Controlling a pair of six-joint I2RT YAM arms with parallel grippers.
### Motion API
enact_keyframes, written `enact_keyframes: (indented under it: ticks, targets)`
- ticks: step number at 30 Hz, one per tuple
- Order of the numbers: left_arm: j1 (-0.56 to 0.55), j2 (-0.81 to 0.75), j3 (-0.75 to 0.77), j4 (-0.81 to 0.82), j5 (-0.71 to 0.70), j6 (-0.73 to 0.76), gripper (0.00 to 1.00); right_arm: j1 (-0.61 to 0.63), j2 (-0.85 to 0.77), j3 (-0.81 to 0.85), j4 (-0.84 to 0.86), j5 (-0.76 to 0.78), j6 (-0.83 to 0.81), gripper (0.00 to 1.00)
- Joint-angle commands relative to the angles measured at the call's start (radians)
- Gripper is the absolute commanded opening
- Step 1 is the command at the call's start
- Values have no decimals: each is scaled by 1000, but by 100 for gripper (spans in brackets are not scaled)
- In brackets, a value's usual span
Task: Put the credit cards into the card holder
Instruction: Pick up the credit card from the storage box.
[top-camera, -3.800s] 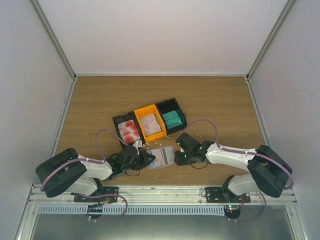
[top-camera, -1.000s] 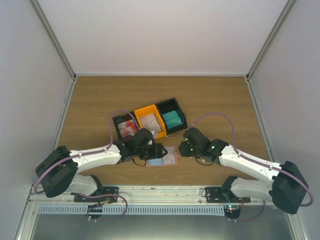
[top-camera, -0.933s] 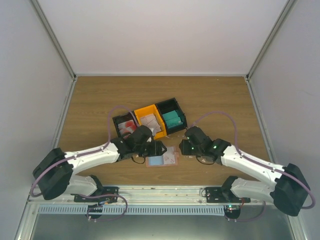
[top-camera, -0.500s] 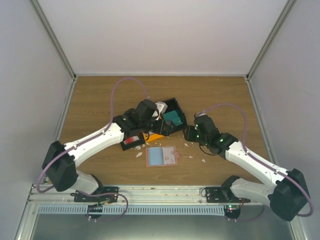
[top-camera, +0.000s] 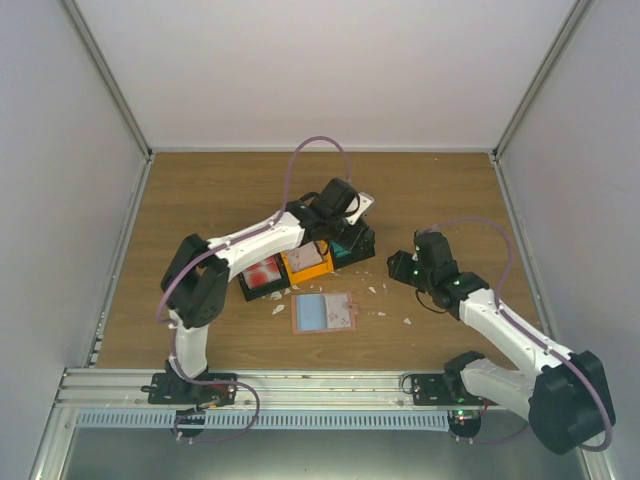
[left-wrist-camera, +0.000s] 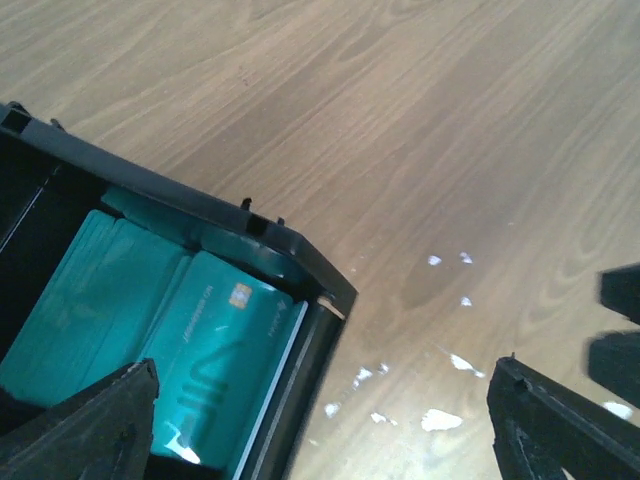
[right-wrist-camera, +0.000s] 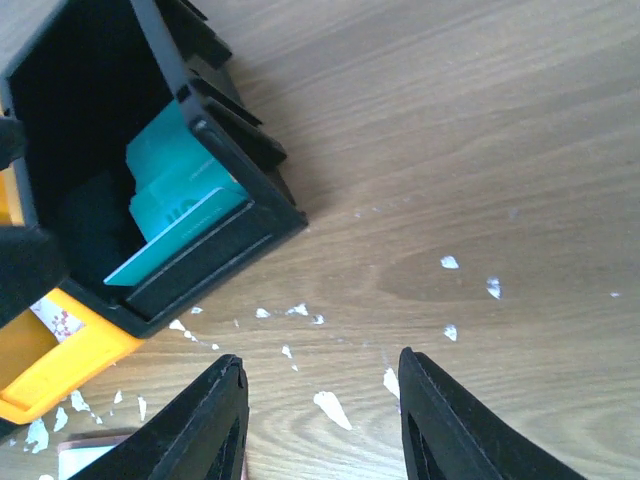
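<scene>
The card holder (top-camera: 325, 312) lies open and flat on the table, with a light blue pocket on its left half and a pale card face on its right half. Teal credit cards (left-wrist-camera: 170, 330) fill the black bin (left-wrist-camera: 300, 250). My left gripper (left-wrist-camera: 320, 430) hangs over that bin's corner, open and holding nothing. In the top view the left gripper (top-camera: 343, 222) is above the teal bin. My right gripper (right-wrist-camera: 320, 420) is open and empty over bare wood, right of the teal cards (right-wrist-camera: 175, 200). From above, the right gripper (top-camera: 397, 268) sits right of the bins.
Three bins stand in a row: a black one with red-blobbed cards (top-camera: 262, 273), an orange one (top-camera: 308, 260) and the black teal one (top-camera: 352, 243). Small white paper scraps (right-wrist-camera: 325, 405) litter the wood between bins and holder. The holder's corner (right-wrist-camera: 80, 465) shows low left in the right wrist view.
My left arm has swung from the card holder up and right to the teal bin, its jaws wider. The right gripper has drawn back to the right. White scraps now lie around the holder.
</scene>
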Motion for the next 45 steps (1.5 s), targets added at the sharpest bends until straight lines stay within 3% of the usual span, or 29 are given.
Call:
enact_keyframes:
  ticks: [1,5,11,16,25,28,41,45]
  targets:
    - [2,108,117,-98,-38,99,86,-42,-43,-48,35,-35,-9,43]
    - [2,158,166,-130,-46,99,74,-54,-50,-78,50,-61,-6,42]
    - [2,204,203,-150,-73,96,69,-58,-14,-83,74,-80,-24,41]
    - [2,244,251,-204,-114,107,56,-62,24,-68,79,-82,-47,41]
    - [2,261,248,-235,-44,123,54,-66,45,-72,88,-94,-66,41]
    - [2,267,249,-236,-29,124,49,-68,47,-75,90,-97,-66,41]
    - [2,262,249,-228,-29,169,7,-70,41,-75,83,-101,-68,42]
    - [2,240,249,-220,-32,193,0,-71,32,-71,76,-96,-69,43]
